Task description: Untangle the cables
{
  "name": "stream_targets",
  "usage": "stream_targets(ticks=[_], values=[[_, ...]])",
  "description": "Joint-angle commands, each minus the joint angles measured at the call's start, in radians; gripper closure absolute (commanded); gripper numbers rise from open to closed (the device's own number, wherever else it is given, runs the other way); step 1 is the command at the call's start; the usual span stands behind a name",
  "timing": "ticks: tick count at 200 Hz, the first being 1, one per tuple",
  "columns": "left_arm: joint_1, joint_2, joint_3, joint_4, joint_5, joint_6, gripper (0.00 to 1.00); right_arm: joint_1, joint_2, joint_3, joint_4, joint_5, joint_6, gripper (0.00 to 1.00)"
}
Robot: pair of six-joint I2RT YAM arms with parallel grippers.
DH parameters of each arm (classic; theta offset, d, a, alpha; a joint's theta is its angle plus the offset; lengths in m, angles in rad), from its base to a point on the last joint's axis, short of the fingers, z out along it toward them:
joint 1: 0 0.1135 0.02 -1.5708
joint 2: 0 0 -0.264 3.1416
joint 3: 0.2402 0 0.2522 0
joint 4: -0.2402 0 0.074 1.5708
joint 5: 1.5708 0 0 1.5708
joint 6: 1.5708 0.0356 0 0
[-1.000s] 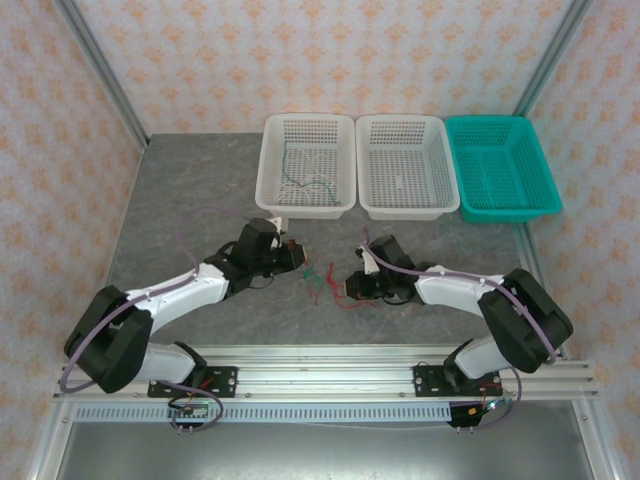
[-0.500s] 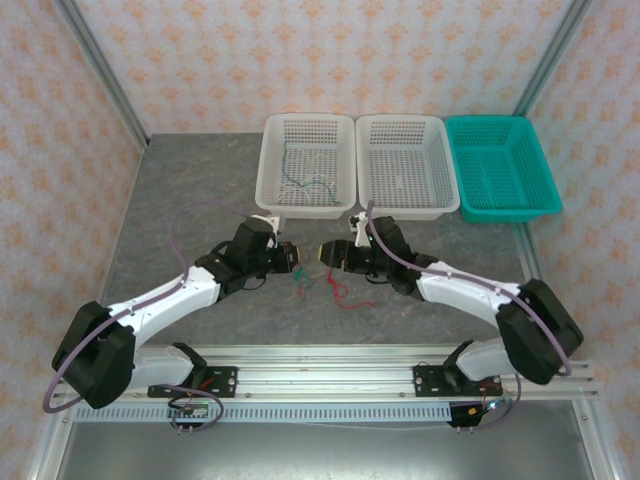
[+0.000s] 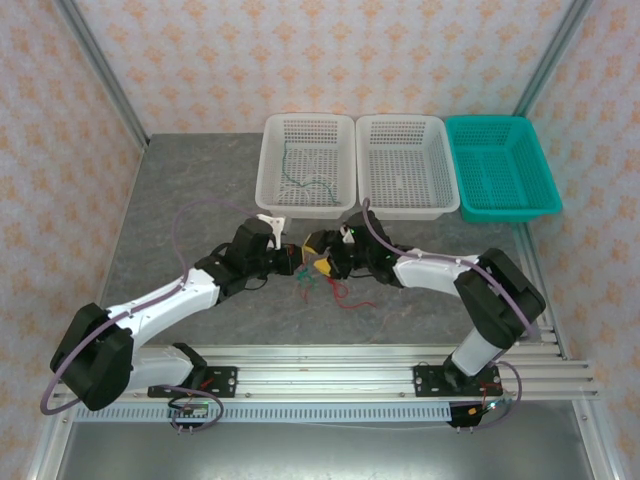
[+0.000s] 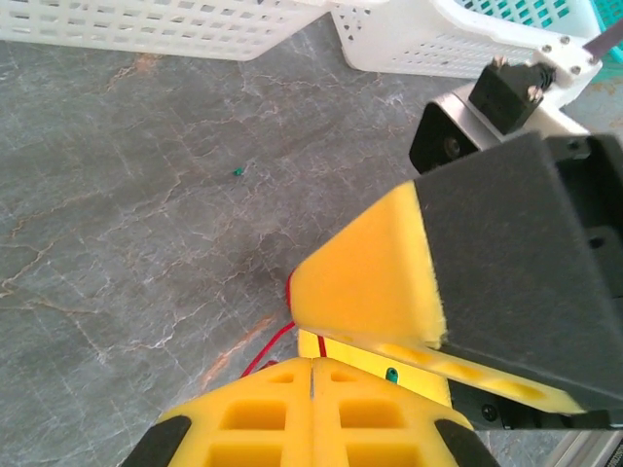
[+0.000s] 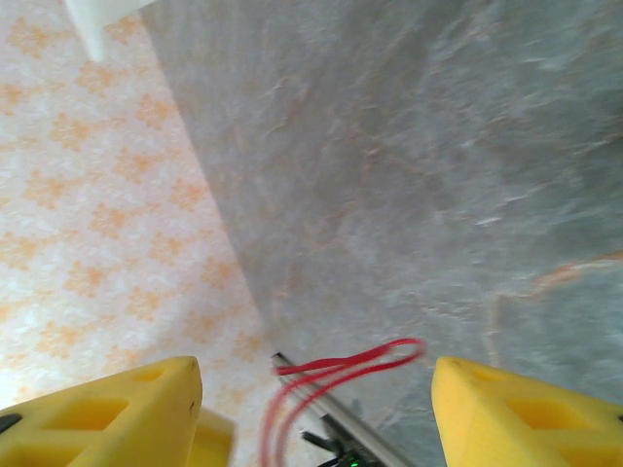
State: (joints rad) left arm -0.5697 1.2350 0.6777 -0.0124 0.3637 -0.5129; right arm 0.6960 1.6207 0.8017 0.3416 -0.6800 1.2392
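The cables are a small tangle of thin red (image 3: 346,294) and teal-green (image 3: 307,284) wires on the grey table, just below both grippers. My left gripper (image 3: 293,258) is shut, and red strands (image 4: 289,336) come out at its fingertips (image 4: 313,364). My right gripper (image 3: 318,254) faces it almost tip to tip and stands open. One of its yellow fingers (image 4: 370,282) hangs right over my left jaws. In the right wrist view a blurred red loop (image 5: 389,352) lies between the spread fingers of my right gripper (image 5: 316,377), touching neither.
Three baskets line the back: a white one (image 3: 268,165) holding a teal-green wire (image 3: 303,183), a second white one (image 3: 452,185), and a teal one (image 3: 548,185). The aluminium rail (image 3: 330,360) runs along the near edge. Frame posts stand at both back corners.
My right gripper has opened and swung left and up from the table until it meets my left gripper. The left arm rose slightly and stays shut. The tangle has shifted a little.
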Motion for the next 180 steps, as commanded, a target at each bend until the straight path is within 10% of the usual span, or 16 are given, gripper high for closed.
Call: stream_targets(ticks=[1,21,59,180], values=[[-0.01,0.012,-0.002,0.049,0.023,0.031,1.0,0.011,0.036,0.034,0.066,-0.04,0.085,0.36],[-0.012,0.009,0.001,0.046,0.013,0.034,1.0,0.014,0.072,0.032,0.13,-0.078,0.127,0.42],[-0.012,-0.008,0.002,0.005,-0.076,0.03,1.0,0.005,0.07,0.002,0.101,-0.045,0.132,1.0],[0.104,-0.102,-0.091,-0.106,-0.261,-0.121,1.0,-0.37,-0.389,-0.253,-0.36,0.178,-0.131,1.0]])
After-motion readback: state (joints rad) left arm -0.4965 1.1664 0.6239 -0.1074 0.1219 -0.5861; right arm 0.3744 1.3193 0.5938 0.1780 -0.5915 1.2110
